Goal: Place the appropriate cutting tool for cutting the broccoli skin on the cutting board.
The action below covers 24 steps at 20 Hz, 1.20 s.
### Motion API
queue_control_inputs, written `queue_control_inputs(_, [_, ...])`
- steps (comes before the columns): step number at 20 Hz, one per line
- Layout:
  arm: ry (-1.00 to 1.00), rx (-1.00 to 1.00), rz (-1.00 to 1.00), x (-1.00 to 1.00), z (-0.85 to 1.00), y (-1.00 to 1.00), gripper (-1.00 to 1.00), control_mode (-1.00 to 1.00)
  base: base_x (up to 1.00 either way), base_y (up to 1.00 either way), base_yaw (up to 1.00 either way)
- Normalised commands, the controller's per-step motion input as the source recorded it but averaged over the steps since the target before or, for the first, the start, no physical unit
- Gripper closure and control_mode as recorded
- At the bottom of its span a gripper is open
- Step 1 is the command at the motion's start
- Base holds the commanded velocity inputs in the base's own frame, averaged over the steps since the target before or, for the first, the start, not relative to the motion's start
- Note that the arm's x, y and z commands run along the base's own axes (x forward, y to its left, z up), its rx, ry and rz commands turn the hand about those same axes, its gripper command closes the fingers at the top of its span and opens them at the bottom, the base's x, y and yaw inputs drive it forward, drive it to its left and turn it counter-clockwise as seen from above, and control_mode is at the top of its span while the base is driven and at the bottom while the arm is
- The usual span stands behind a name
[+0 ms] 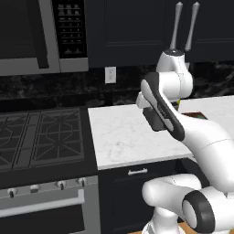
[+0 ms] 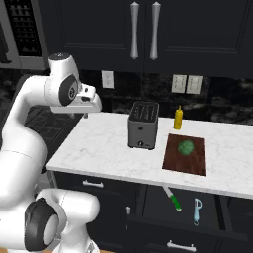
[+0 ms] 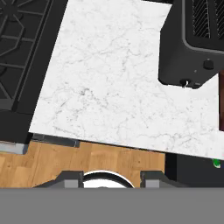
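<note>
While the broccoli tops the cutting board, the gripper gapes empty.

I can read no words, brands or numbers anywhere around me; the microwave keypad, up beyond my wrist, shows only rows of marks too blurred to make out.

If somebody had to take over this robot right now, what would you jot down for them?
Pincer: fingers apart, holding nothing, hovering over the bare left part of the marble counter.
Broccoli sits on the cutting board, right of the toaster.
Green-handled cutting tool and a pale peeler appear below the counter's front edge, against the dark cabinets.
Done: nothing yet.
Left: pick the right tool, grasp it, set it on the board.
</note>
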Motion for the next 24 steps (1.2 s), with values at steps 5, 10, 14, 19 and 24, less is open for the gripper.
queue_control_inputs(5, [-0.03, 0.00, 0.00, -0.32, -0.04, 0.00, -1.00, -1.00, 0.00, 0.00, 0.00])
queue_control_inputs(10, [-0.11, 0.12, 0.00, -0.61, -0.29, -0.66, -1.00, -1.00, 0.00, 0.00, 0.00])
queue_control_inputs(14, [0.00, 0.18, -0.02, -0.56, -0.34, -1.00, -1.00, -1.00, 0.00, 0.00, 0.00])
queue_control_inputs(19, [0.02, 0.12, -0.10, -0.47, -0.33, -1.00, -1.00, -1.00, 0.00, 0.00, 0.00])
queue_control_inputs(24, [0.09, 0.07, -0.10, -0.36, -0.19, -1.00, -1.00, -1.00, 0.00, 0.00, 0.00])
